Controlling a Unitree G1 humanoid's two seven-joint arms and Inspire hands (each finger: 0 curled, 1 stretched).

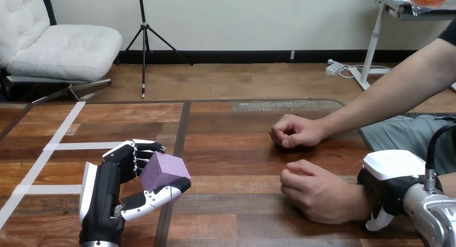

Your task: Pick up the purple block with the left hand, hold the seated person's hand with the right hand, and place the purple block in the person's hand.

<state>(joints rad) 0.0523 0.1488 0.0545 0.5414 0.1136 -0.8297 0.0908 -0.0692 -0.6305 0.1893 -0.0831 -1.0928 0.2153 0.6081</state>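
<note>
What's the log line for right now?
left robot hand: gripping purple cube-shaped block | right robot hand: at person's nearer wrist, grip unclear | person's nearer hand, farther hand: closed

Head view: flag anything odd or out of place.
Nothing spilled or damaged. The person's farther hand and nearer hand are both closed fists, though the left robot hand holds the purple block meant for one.

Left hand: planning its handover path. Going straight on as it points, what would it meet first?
Probably nothing: the left hand, holding the purple block, points forward over bare table toward its far edge.
</note>
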